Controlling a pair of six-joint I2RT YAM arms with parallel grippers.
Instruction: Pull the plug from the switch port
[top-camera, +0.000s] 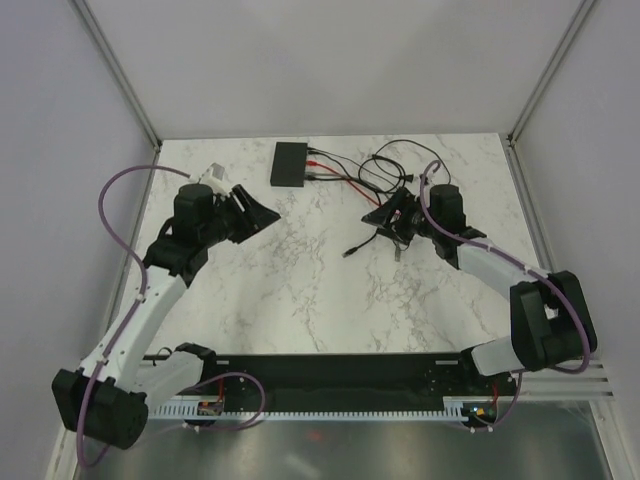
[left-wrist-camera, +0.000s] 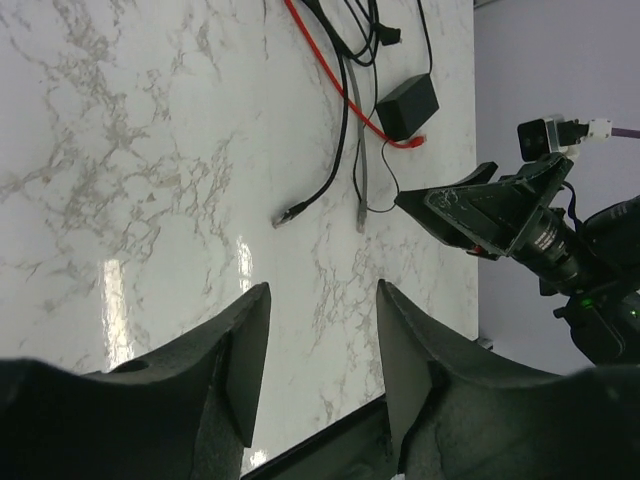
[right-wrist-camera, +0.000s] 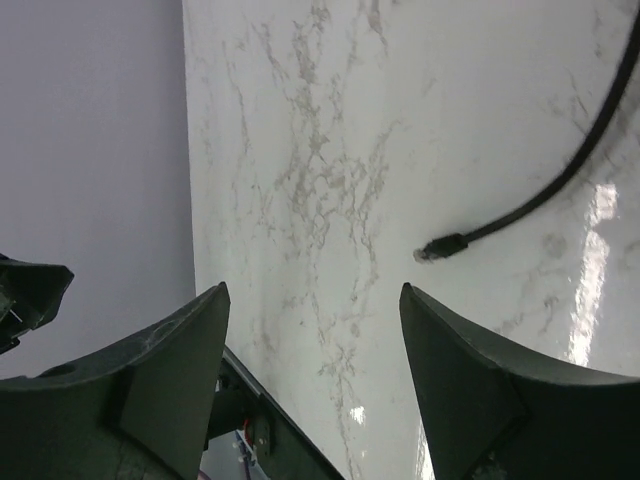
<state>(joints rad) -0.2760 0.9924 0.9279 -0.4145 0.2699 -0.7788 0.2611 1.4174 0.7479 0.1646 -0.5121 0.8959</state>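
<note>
Black and flat, the switch lies at the far edge of the marble table. A red cable may be plugged in. The left gripper and right gripper gape wide, holding nothing.

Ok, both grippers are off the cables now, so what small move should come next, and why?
Probably ease the left gripper toward the switch, aiming at its right edge. The red cable and dark ones run up to that edge, so a plug looks seated there. The left gripper and the right gripper are both open and hold nothing, and the left looks nearer.
</note>
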